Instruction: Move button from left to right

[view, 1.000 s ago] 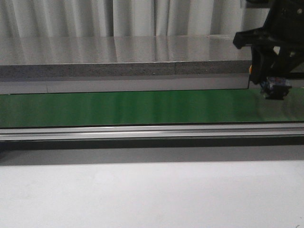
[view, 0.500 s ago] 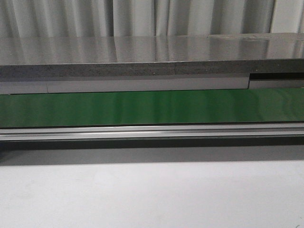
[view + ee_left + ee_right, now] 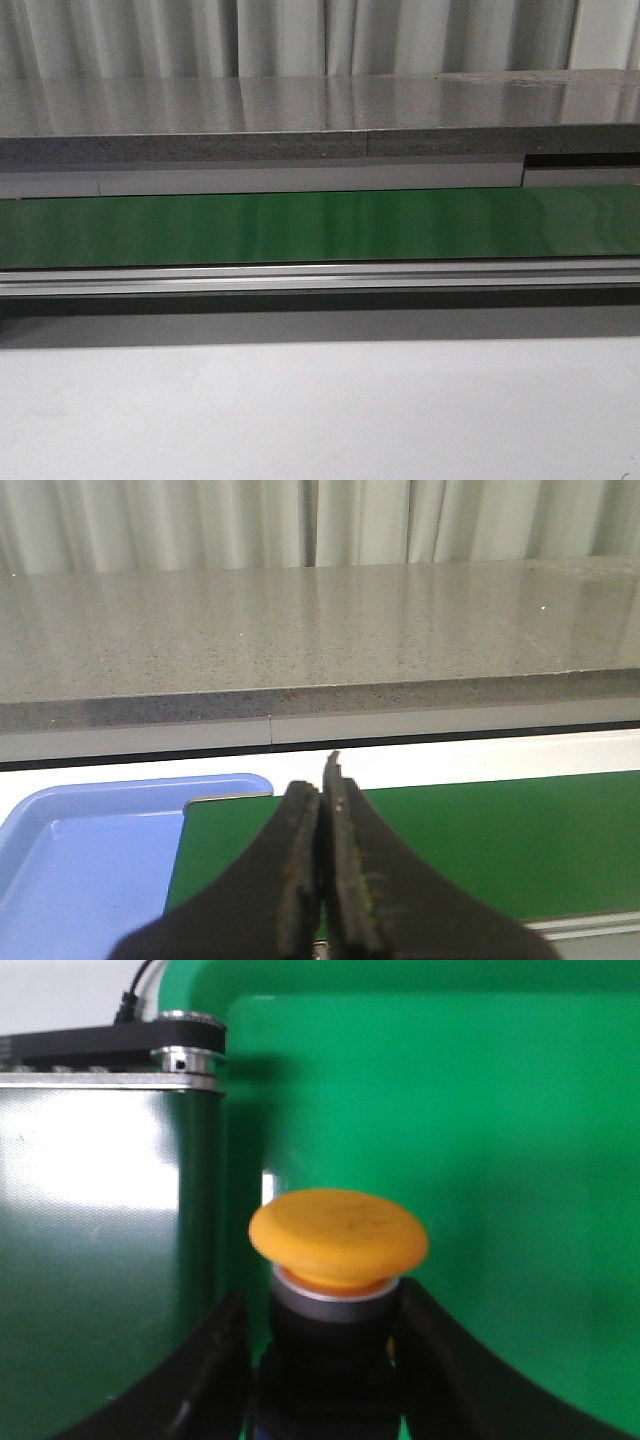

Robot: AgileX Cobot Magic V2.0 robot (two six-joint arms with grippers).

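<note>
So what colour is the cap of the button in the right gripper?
Yellow-orange, plain; the button shows best in the right wrist view, held in the right gripper.

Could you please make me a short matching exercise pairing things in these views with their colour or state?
Things:
1. button cap
2. left gripper
3. tray by the belt
4. right gripper

States:
a. pale blue
b. shut on the button's black body
c. yellow-orange
d. shut, holding nothing

Pairs: 1-c, 2-d, 3-a, 4-b
</note>
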